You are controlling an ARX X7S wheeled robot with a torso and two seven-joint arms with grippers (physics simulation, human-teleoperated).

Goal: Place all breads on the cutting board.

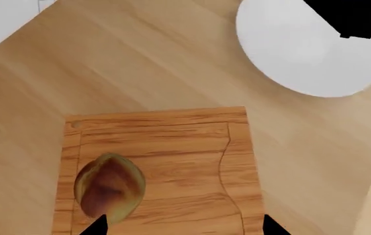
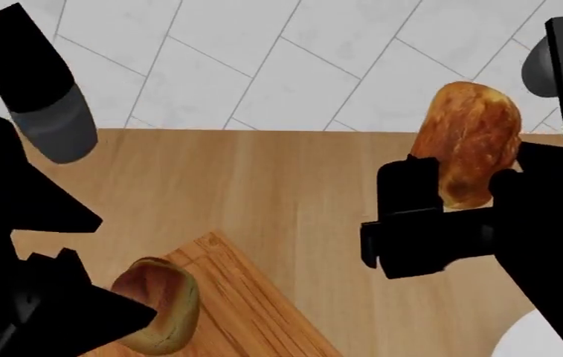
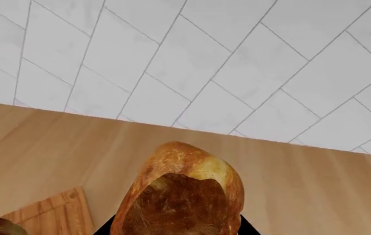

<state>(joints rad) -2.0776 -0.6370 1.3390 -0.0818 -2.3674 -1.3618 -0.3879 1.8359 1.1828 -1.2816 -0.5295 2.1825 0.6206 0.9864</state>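
An oval bread with greenish-tan sides (image 1: 109,190) lies on the striped wooden cutting board (image 1: 185,147); both also show in the head view, the bread (image 2: 157,305) on the board (image 2: 251,305). My left gripper (image 1: 184,226) hovers over the board, open and empty, one fingertip (image 1: 97,226) beside the bread. My right gripper (image 3: 177,230) is shut on a golden-brown crusty bread (image 3: 182,196) and holds it high above the counter, right of the board; this bread also shows in the head view (image 2: 468,145).
A white plate (image 1: 309,49) sits on the pale wooden countertop (image 1: 139,63) to the right of the board; its rim shows in the head view (image 2: 539,338). A white tiled wall (image 3: 185,58) rises behind the counter.
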